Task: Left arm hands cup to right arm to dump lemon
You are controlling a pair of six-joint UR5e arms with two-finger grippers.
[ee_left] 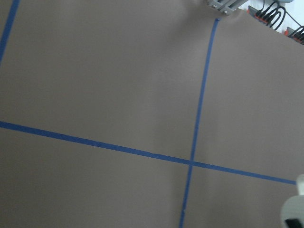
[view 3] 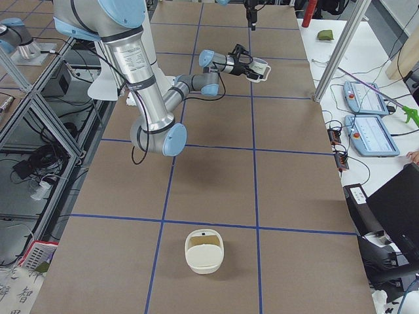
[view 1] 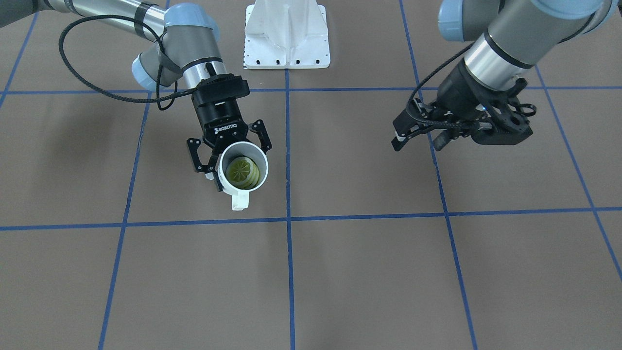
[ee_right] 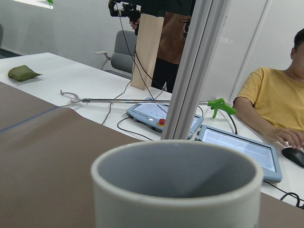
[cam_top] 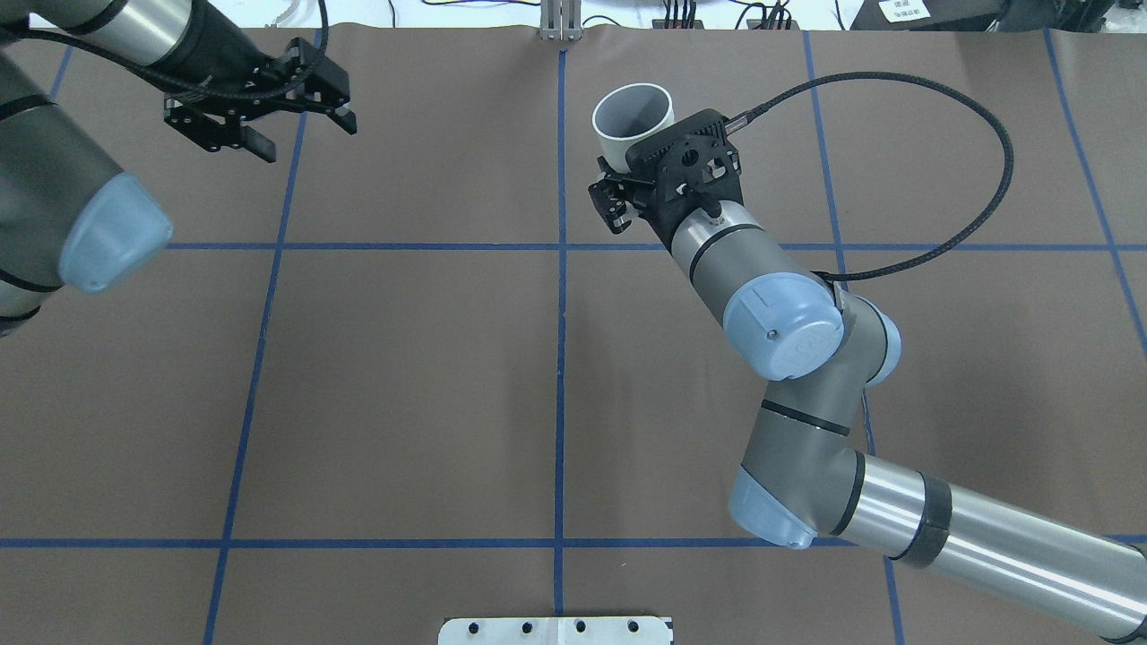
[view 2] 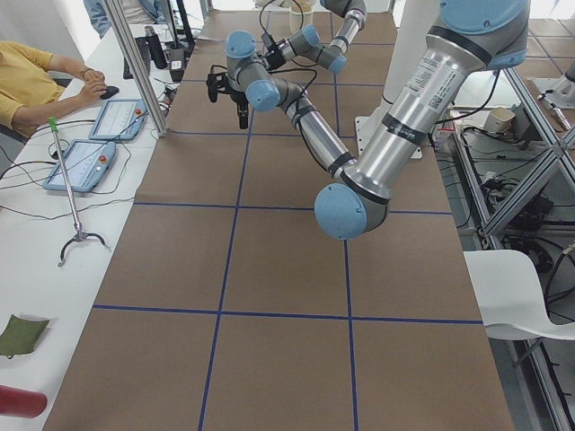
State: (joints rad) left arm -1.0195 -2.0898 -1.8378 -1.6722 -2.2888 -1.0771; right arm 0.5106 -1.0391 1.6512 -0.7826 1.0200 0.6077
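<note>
Saw the cup (view 1: 243, 149) pinched in the right hand (view 1: 238, 160) left of centre, raised off the bench (view 1: 369, 272), mouth tipped toward the camera with the lemon (view 1: 244, 173) inside. Found the left hand (view 1: 419, 142) spread at upper right, well apart from it

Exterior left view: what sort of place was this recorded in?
Most likely a robotics lab workcell: a brown table gridded with blue tape, two blue-edged control tablets on a white side bench, and a seated operator in a yellow shirt.

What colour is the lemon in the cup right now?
The lemon is yellow-green, with spoked segments; the front-facing view shows it best.
</note>
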